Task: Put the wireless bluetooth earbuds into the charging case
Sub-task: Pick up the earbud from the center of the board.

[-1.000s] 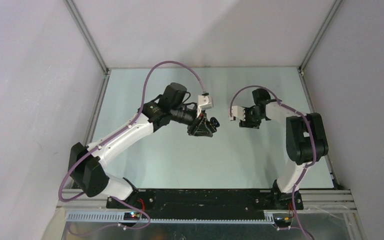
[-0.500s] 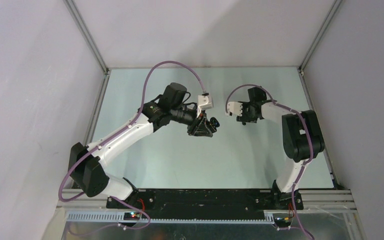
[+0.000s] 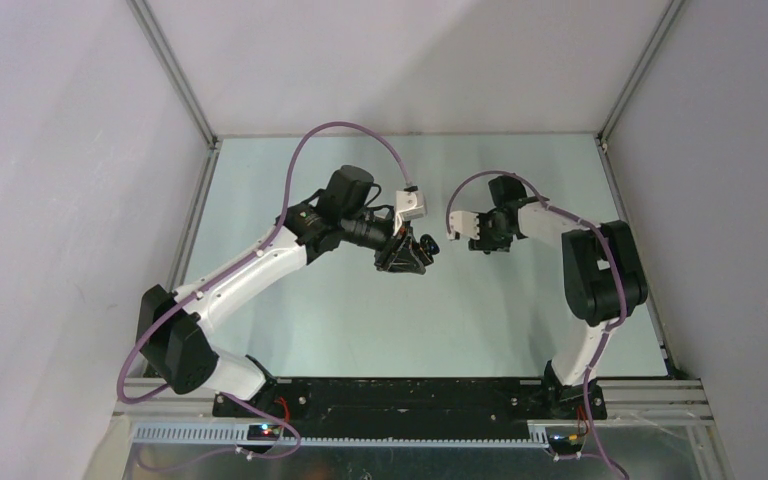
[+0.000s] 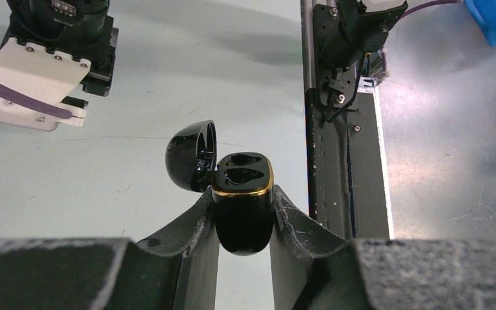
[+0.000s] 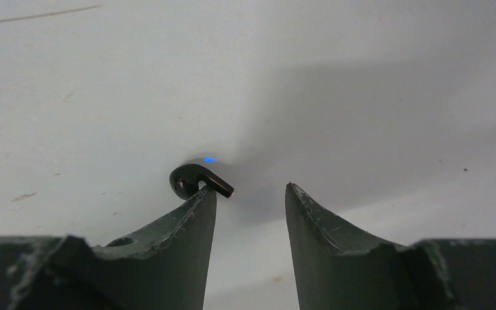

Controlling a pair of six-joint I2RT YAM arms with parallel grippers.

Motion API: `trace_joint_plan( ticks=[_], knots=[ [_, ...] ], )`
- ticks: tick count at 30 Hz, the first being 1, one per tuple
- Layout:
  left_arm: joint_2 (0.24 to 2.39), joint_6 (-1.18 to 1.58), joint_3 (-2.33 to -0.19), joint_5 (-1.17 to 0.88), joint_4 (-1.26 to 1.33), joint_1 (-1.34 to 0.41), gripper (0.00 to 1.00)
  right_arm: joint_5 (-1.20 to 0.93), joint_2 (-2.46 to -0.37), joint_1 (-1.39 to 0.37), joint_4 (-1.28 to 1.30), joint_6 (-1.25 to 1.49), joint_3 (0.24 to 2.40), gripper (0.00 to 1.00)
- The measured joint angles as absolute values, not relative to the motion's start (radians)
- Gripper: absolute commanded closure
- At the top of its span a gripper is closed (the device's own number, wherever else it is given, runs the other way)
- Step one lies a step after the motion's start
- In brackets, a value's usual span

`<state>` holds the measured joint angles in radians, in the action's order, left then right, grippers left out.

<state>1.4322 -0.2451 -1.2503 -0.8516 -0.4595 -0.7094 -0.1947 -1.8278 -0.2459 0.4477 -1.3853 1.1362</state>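
Note:
My left gripper (image 4: 242, 192) is shut on the black charging case (image 4: 242, 213), which has a gold rim; its lid (image 4: 190, 155) hangs open to the left and both sockets look empty. The case also shows in the top view (image 3: 423, 244), held above mid-table by my left gripper (image 3: 407, 254). My right gripper (image 5: 250, 188) is open, pointing down at the table. One black earbud (image 5: 192, 178) with a blue light lies at the tip of its left finger (image 5: 194, 219), touching it. My right gripper (image 3: 488, 240) is just right of the case. No other earbuds show.
The pale green table (image 3: 360, 320) is walled by grey panels with metal frame posts (image 3: 175, 75). In the left wrist view my right arm's wrist camera (image 4: 39, 84) is at top left and an arm base on the black rail (image 4: 352, 39) at top right.
My right gripper has moved left and slightly farther back, closer to the held case. My left arm and the case have not moved.

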Motion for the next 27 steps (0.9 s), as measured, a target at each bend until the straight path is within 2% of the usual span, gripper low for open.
trace_joint_plan(
  ticks=[27],
  knots=[
    [1.432, -0.245, -1.250, -0.862, -0.474, -0.709, 1.00, -0.166, -1.808, -0.310, 0.650, -1.380, 1.146, 0.52]
  ],
)
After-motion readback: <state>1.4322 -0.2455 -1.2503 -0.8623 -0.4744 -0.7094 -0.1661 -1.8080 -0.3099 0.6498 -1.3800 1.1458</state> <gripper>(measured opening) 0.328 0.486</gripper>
